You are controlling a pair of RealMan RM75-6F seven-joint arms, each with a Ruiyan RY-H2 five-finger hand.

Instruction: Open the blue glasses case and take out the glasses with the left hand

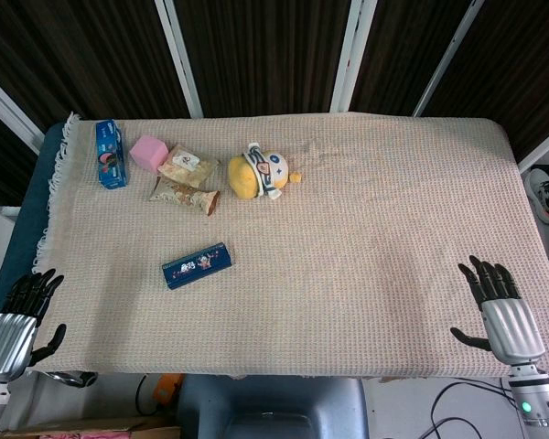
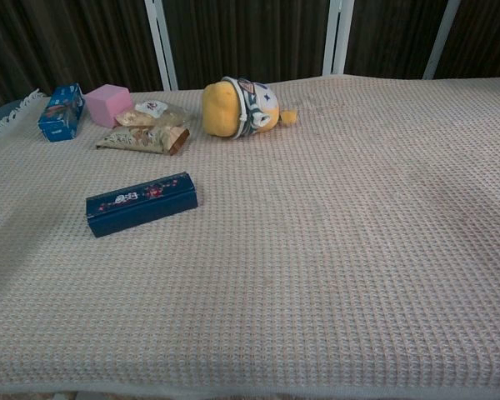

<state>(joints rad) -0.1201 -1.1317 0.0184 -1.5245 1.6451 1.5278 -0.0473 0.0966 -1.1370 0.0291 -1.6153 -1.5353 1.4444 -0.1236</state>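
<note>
The blue glasses case (image 1: 198,264) (image 2: 141,203) lies closed on the beige cloth, left of the table's middle, with a small printed pattern on its lid. My left hand (image 1: 16,315) hangs at the table's near left corner, fingers spread and empty, well to the left of the case. Over at the near right edge my right hand (image 1: 500,306) is likewise spread and holds nothing. Neither hand shows in the chest view. The glasses are hidden inside the case.
Along the far left lie a blue box (image 1: 110,154) (image 2: 60,112), a pink block (image 1: 150,153) (image 2: 107,104) and two snack packets (image 1: 185,182) (image 2: 146,129). A yellow plush toy (image 1: 260,171) (image 2: 237,107) lies beyond the case. The beige cloth (image 1: 366,229) covers the table.
</note>
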